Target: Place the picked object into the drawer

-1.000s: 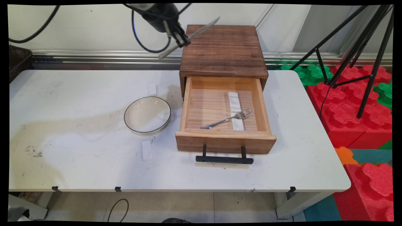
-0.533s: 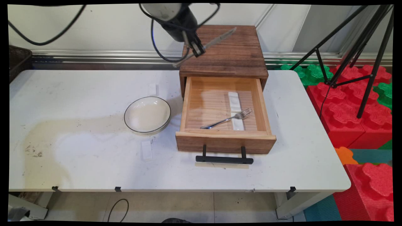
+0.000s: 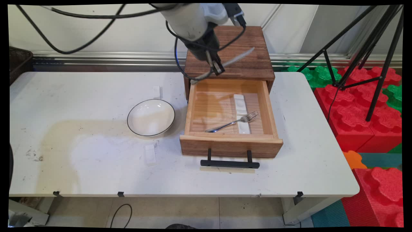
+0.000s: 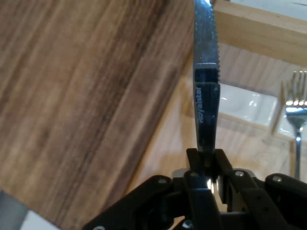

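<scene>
Right now my claw (image 3: 219, 68) is clamped mid-length on a knife (image 3: 225, 63), thin, stiff, slick steel, above the open drawer's (image 3: 272, 116) far edge.

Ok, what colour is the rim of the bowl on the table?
Black, a thin line round the white bowl; the main view shows it best.

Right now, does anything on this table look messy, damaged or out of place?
Yes. The white table carries dark specks near its left edge. Otherwise the fork just lies slantwise across the white rest in the open drawer.
</scene>
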Motion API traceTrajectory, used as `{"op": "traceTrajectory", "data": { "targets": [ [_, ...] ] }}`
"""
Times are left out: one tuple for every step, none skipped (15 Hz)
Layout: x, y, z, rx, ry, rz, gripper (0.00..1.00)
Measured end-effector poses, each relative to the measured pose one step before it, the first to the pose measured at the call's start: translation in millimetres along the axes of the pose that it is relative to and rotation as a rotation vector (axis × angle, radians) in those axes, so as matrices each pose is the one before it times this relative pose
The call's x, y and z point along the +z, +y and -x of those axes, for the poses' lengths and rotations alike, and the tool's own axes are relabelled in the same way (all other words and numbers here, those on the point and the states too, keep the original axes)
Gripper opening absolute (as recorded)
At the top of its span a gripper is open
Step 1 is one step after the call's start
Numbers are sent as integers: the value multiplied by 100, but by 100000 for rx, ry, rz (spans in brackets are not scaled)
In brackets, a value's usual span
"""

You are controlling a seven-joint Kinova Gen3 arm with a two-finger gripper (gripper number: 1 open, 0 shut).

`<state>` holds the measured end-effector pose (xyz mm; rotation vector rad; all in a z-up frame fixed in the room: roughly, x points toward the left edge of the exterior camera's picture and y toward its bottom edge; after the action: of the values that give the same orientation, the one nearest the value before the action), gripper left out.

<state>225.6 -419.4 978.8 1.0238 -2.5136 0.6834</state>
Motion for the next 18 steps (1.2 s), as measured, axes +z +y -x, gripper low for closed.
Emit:
{"op": "traceTrajectory", "data": {
  "targets": [
    [358, 236, -69, -292, -331, 547, 0],
    [554, 338, -69, -331, -503, 774, 0],
    [365, 216, -47, -145, -308, 514, 0],
    [574, 302, -42, -111, -472, 704, 0],
    [679, 332, -61, -44, -531, 818, 0],
    [715, 291, -42, -70, -425, 818, 0],
    [628, 214, -25, 11, -285, 675, 0],
    [420, 132, -32, 107, -137, 445, 0],
    [643, 168, -38, 157, -238, 596, 0],
    [410, 97, -23, 114, -139, 327, 0],
    [632, 124, -24, 191, -205, 487, 0],
    [410, 66, -7, 108, -112, 258, 0],
    [607, 70, 7, 115, -131, 329, 0],
    [396, 36, -10, 98, -73, 216, 0],
    [597, 50, -23, 100, -41, 300, 0],
    [383, 29, 3, 15, -61, 189, 0],
    [564, 48, 23, -17, -153, 326, 0],
    [371, 39, 18, -45, -138, 253, 0]
  ]
}}
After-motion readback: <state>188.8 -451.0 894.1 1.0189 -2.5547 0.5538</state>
